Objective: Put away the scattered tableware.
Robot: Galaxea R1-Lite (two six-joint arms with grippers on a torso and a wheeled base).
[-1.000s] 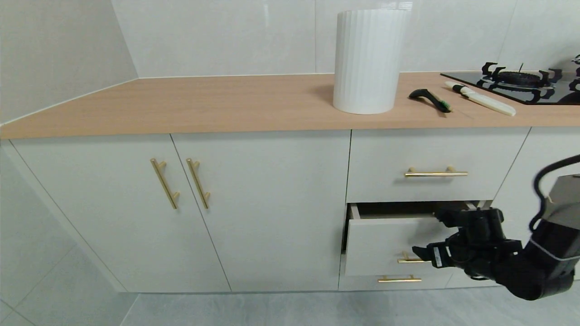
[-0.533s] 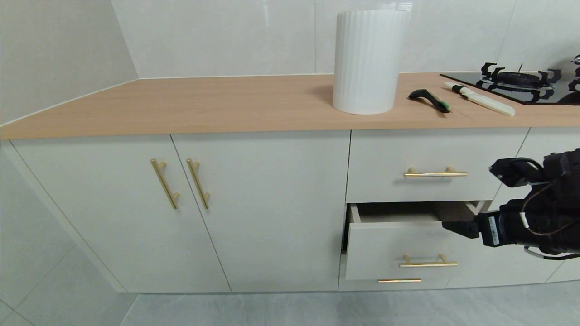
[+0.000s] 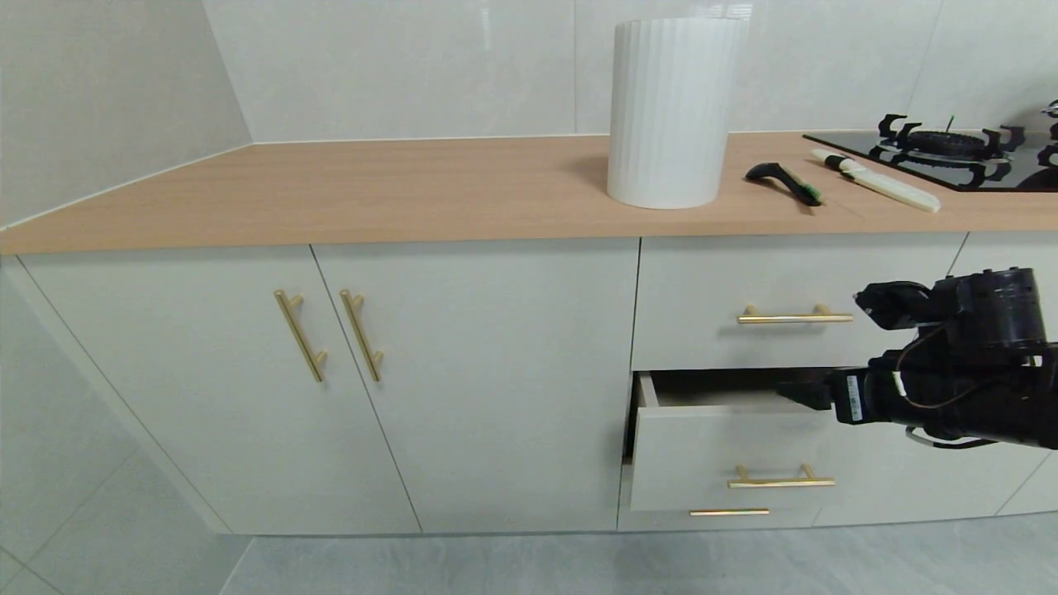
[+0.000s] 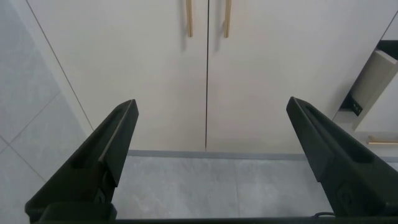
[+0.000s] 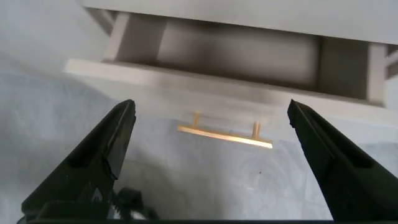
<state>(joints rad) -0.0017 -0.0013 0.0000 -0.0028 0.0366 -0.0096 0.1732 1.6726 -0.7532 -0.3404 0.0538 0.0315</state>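
Quick update from the remote desk. A second ago the right gripper (image 3: 822,345) was low down at the handle (image 3: 781,478) of the middle drawer (image 3: 719,430). Since then it has let go, swung up and off to the right, and now eased back left a bit. It sits in front of the cabinet, its upper finger level with the top drawer's handle (image 3: 795,315) and its lower one at the pulled-out drawer's top edge. The right wrist view has the right gripper (image 5: 210,107) spread wide with nothing in it, looking down into the drawer (image 5: 236,59).

The drawer's stayed partly pulled out the whole time.

The tableware hasn't budged. A white knife (image 3: 876,183) lies on the countertop (image 3: 372,190) just in front of the stove (image 3: 942,149). A black utensil (image 3: 783,182) with a green end lies between the knife and the tall white ribbed container (image 3: 671,111). It might be a peeler, too small for me to call.

The left gripper (image 4: 211,104) is also wide open and empty, facing the cupboard doors (image 4: 124,56) low near the floor.
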